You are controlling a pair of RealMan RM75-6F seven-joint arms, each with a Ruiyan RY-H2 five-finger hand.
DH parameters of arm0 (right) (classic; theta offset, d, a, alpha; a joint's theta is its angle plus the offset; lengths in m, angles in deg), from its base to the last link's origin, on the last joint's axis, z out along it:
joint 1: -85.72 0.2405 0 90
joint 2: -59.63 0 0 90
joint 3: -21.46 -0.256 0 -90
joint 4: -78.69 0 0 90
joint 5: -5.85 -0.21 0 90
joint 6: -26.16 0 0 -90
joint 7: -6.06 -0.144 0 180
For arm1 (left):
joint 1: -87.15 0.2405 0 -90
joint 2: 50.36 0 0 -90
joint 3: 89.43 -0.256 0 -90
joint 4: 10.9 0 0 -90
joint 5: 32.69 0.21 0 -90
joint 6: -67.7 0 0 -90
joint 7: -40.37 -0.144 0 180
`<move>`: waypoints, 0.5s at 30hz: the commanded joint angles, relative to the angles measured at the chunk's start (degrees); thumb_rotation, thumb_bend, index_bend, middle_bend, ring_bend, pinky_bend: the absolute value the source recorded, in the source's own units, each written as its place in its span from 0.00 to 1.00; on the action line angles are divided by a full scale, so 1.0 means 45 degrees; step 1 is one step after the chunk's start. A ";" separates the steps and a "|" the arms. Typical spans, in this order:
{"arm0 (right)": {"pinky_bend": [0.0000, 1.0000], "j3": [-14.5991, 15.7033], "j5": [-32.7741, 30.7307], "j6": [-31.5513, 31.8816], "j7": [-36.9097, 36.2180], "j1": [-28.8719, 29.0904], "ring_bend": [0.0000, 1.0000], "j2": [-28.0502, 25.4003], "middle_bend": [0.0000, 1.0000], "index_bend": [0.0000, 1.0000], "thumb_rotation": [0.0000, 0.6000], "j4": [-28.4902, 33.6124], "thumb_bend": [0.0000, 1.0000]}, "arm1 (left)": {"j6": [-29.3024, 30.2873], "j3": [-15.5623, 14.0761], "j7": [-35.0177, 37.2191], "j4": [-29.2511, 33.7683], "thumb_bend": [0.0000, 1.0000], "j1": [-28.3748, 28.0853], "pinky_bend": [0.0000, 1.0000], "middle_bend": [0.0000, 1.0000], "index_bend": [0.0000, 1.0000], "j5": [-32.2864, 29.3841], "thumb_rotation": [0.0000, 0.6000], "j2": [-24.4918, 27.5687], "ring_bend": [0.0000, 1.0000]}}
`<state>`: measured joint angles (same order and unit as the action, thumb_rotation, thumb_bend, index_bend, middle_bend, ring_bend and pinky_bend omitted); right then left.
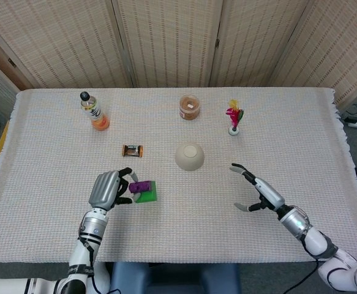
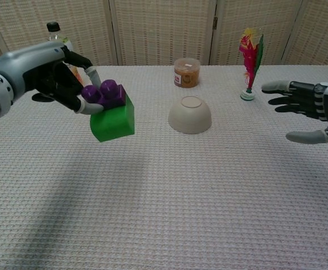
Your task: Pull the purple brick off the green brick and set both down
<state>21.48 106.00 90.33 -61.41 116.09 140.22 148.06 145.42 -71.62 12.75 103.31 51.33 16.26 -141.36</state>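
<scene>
My left hand (image 1: 108, 189) (image 2: 57, 76) pinches the purple brick (image 1: 140, 186) (image 2: 103, 94), which is still stuck on top of the larger green brick (image 1: 148, 194) (image 2: 114, 120). Both bricks hang tilted in the air above the table's front left. My right hand (image 1: 261, 193) (image 2: 310, 109) hovers at the right with its fingers spread and nothing in them, well apart from the bricks.
An upturned beige bowl (image 1: 189, 155) (image 2: 190, 115) lies mid-table. Behind it stand an orange jar (image 1: 190, 106), a feather shuttlecock (image 1: 234, 117) and a juice bottle (image 1: 93, 111). A snack bar (image 1: 132, 150) lies just beyond the bricks. The woven tablecloth (image 1: 227, 233) covers the table.
</scene>
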 commanded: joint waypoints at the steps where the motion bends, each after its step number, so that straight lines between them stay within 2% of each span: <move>1: 0.00 0.0210 0.0474 0.0210 -0.2555 0.1080 0.00 0.1418 0.00 0.01 1.00 -0.1311 0.33 | 0.0043 0.0269 -0.0009 0.0308 0.49 -0.0061 1.00 1.00 0.76 -0.0248 1.00 0.0182 1.00; 4: 0.00 0.0331 0.0667 0.0590 -0.3552 0.1408 0.00 0.2133 0.00 0.01 1.00 -0.1989 0.33 | 0.0201 0.0436 0.0084 0.0480 0.49 -0.0073 1.00 1.00 0.76 -0.0250 1.00 0.0208 1.00; 8: 0.00 0.0485 0.0859 0.1274 -0.4106 0.1588 0.00 0.3063 0.00 0.02 1.00 -0.2554 0.33 | 0.0239 0.0599 0.0271 0.0668 0.49 -0.0064 1.00 1.00 0.76 -0.0362 1.00 0.0330 1.00; 15: 0.00 0.0223 0.0364 0.1847 -0.4935 0.1749 0.00 0.4136 0.00 0.04 1.00 -0.3133 0.33 | 0.0346 0.0584 0.0257 0.0702 0.49 -0.0094 1.00 1.00 0.76 -0.0406 1.00 0.0405 1.00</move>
<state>23.06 108.55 98.16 -81.81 123.41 157.46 134.73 147.02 -68.99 13.86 106.45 50.93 14.48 -139.53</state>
